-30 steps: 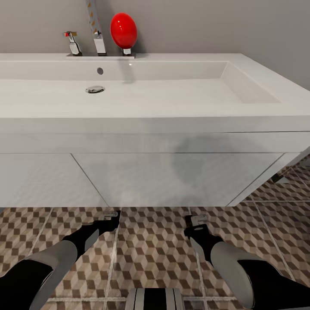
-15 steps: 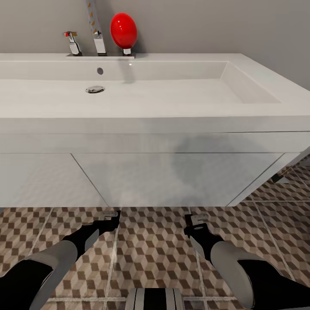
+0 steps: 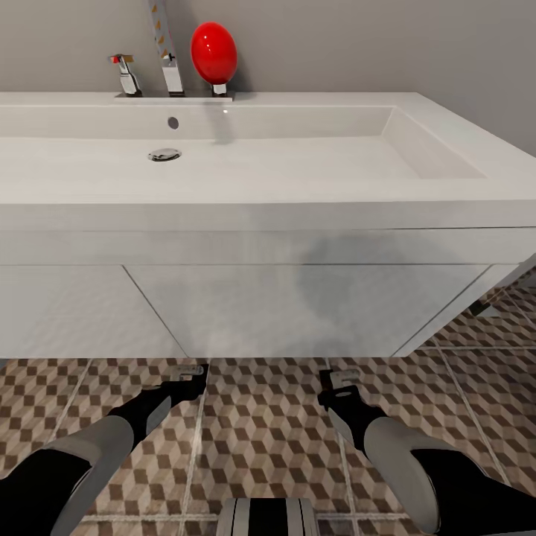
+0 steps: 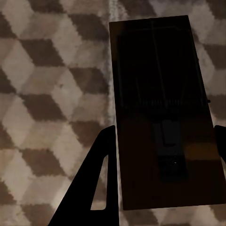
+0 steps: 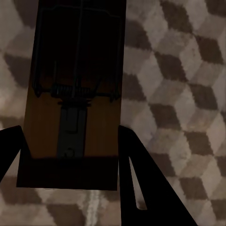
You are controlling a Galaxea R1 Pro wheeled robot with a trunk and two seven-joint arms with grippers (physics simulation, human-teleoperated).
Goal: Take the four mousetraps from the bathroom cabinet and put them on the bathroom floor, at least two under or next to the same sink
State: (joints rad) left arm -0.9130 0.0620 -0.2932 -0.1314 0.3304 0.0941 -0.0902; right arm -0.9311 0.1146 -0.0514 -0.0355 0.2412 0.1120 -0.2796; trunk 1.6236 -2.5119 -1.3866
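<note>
L trap: mousetrap [image 4: 162,117] sits between the two dark fingers [image 4: 96,179] of the left gripper [image 4: 162,181], flat brown slab w/ wire spring on top, long axis running out past the fingertips; floor tiles [image 4: 52,94] behind it.
L jaws: clenched on the trap, one finger against each long edge.
R trap: second mousetrap [image 5: 75,99] between the fingers [image 5: 141,183] of the right gripper [image 5: 70,174], same flat slab, spring bar across its middle.
R jaws: grasping that trap by its long edges.
Where vs sink: both traps low over the floor [image 3: 260,432], just in front of the white sink [image 3: 246,201] cabinet's lower edge; can't tell if either touches the tile.
L arm: reaches fwd from lower left, black forearm, white upper sleeve, gripper [image 3: 190,374] angled down near the sink cabinet's base.
R arm: mirrors it from lower right, gripper [image 3: 339,383] pointing fwd-down, well apart from the left one.
On sink: chrome tap [image 3: 171,67], small side lever [image 3: 125,74], red egg-shaped thing [image 3: 214,52] at the back by the wall.
Hard to see: traps themselves not made out from the head cam, too small and dark; left end of the sink cut off by the frame; trap details murky in shadow.
</note>
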